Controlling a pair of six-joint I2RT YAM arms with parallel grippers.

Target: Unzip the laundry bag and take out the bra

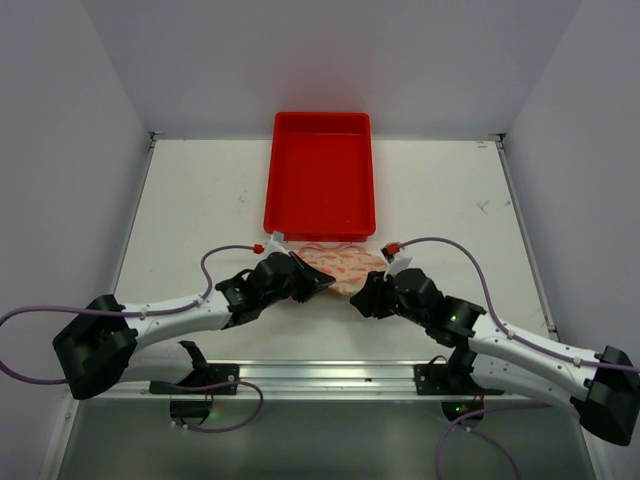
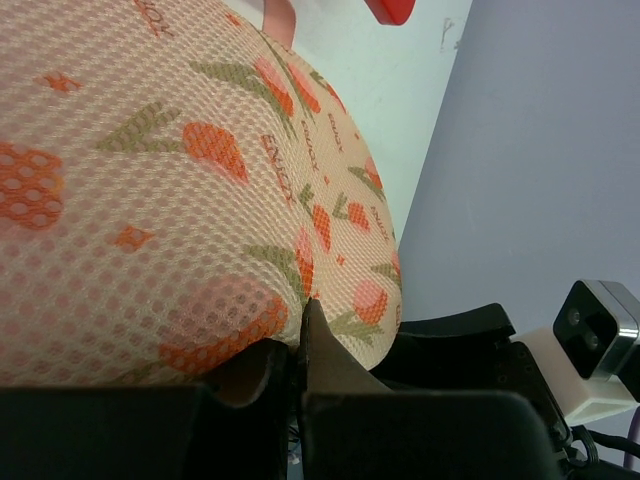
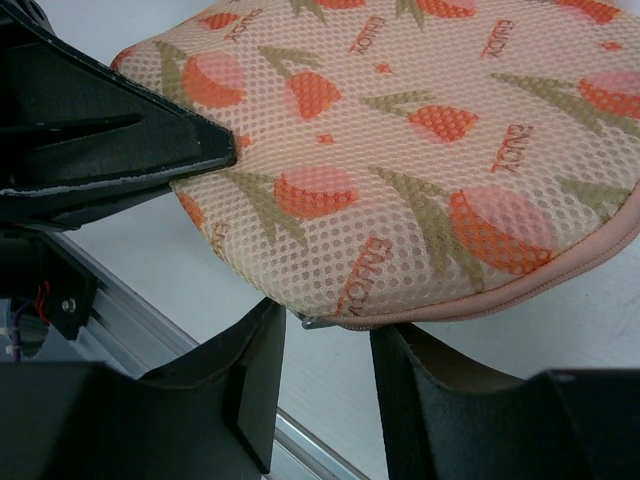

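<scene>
The laundry bag (image 1: 340,266) is held up at a tilt above the white table (image 1: 200,200), just in front of the red tray (image 1: 320,222), with an arm reaching in from either side. The left gripper (image 1: 318,284) has its fingers pressed together, tips right against the bag's edge, with fabric nipped between them. The right gripper (image 1: 362,296) sits at the other end with its fingers (image 3: 255,380) held apart. They straddle a small metal zipper pull (image 3: 315,321) that sticks out from the pink trim (image 3: 560,275). Neither finger touches the pull. Along that stretch the trim looks closed.
</scene>
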